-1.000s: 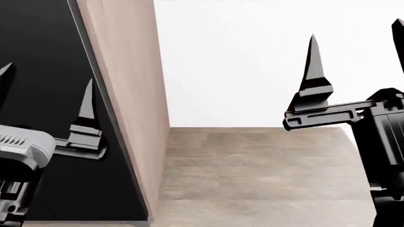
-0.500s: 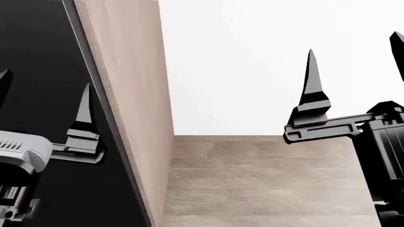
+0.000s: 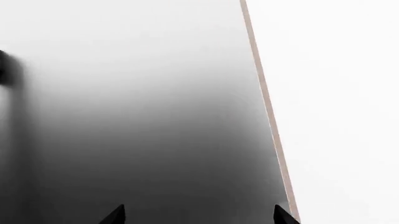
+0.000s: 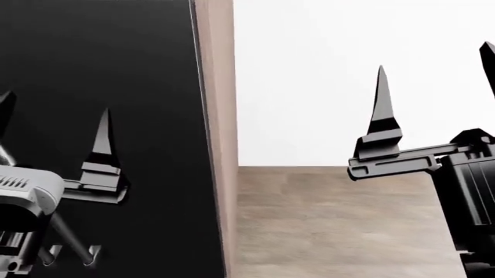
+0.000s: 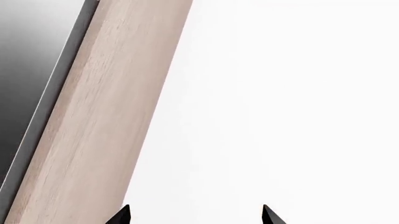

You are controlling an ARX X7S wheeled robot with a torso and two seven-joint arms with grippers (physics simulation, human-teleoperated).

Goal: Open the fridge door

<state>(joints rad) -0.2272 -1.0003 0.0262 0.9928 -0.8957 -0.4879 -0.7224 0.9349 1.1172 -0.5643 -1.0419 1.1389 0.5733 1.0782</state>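
The fridge door (image 4: 101,58) is a glossy black panel filling the left of the head view. In the left wrist view the fridge door (image 3: 137,116) reads as a grey sheen, with a dark blur at one edge. My left gripper (image 4: 54,110) hangs open in front of the panel, nothing between its fingers; whether it touches the surface I cannot tell. The same open left gripper (image 3: 199,212) shows only its two tips. My right gripper (image 4: 435,61) is open before the white wall, well right of the door. The right gripper (image 5: 194,212) is likewise empty.
A light wooden side panel (image 4: 220,116) borders the black door's right edge, seen also as the wooden panel (image 5: 106,116) in the right wrist view. Beyond it are a white wall (image 4: 348,87) and a wood-plank floor (image 4: 332,226).
The head view has swung: the black door now fills more of the left, and the wooden panel appears narrower and further right. Both grippers stay open at about the same places.
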